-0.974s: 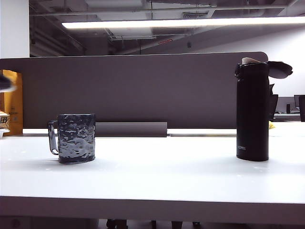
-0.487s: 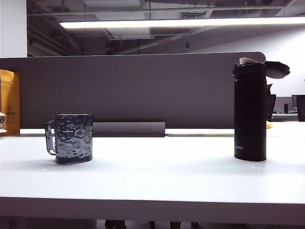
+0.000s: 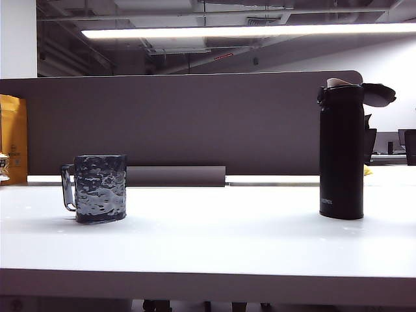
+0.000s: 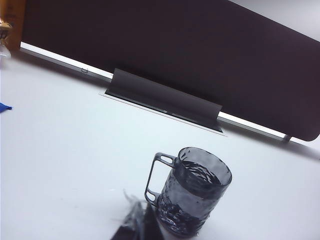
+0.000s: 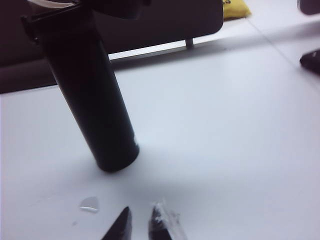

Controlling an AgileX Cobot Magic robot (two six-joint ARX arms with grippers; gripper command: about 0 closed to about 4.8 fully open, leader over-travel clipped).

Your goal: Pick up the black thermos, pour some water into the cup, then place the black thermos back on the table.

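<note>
Thermos, the black thermos [image 3: 341, 153], stands tall, smooth and tippy on the table [image 3: 214, 240] right of the cup [image 3: 99, 188]; grab its middle; left gripper [image 4: 135, 227] pressed together, right gripper [image 5: 141, 225] nearly closed, empty.

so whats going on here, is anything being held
Nothing is held. The thermos stands upright on the table at the right, lid flipped open, and the cup sits at the left. The left gripper is shut beside the cup; the right gripper, almost closed and empty, is still short of the thermos.
</note>
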